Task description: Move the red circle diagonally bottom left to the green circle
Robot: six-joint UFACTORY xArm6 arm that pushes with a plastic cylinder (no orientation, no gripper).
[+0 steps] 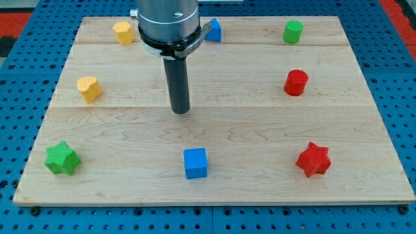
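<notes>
Approach step; tip (180, 110) parked mid-desk, no contact w/ any block.

No fingers on rig, just rod, so nothing held. Red circle (296, 82) at view's right, directly below green circle (293, 31), apart, not touching. Target spot = down-left of green circle, so prob. only a short shove toward view's left needed. Tip well apart from red circle, on its left side; next move likely calls for looping round to its right side, then pushing leftward. Others on desk (260, 130): 2 yellow blocks (90, 88) (123, 32) top left, blue block (213, 30) behind rod, blue cube (195, 163), green star (62, 158), red star (313, 159).
</notes>
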